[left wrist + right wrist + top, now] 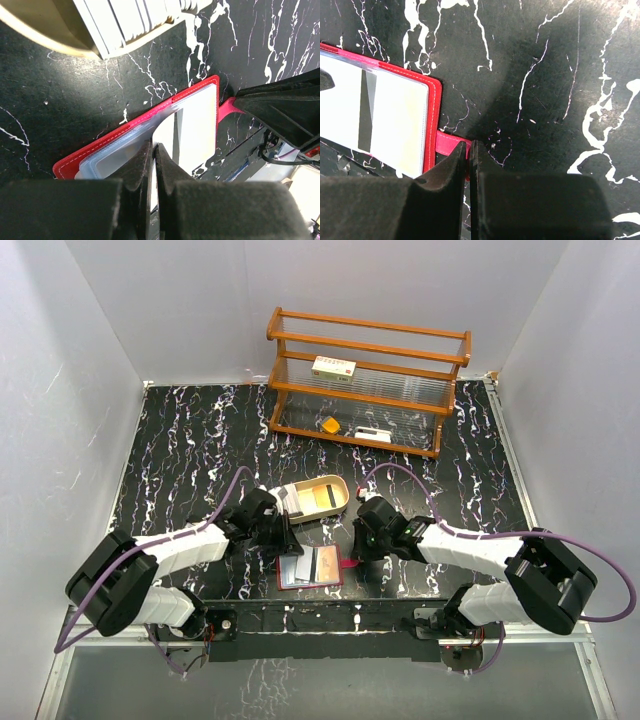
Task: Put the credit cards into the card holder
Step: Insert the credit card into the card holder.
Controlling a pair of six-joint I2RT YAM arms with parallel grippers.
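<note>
Both hands are low over the near worktop [200,440]. The left hand [154,146] is squeezed shut, tips at the clear pocket of the open card holder [310,568] right beneath it; I can't tell if it grips anything. The right hand [469,144] is pinched closed on the holder's red tab. Credit cards [395,115] show under the pocket; more sit in a tan tray [346,495] just beyond the left hand. Well past both stands a wooden rack [370,347].

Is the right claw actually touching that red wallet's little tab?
Touching. The right wrist view shows the right gripper shut on the red tab of the card holder, pinched between its fingertips.
</note>
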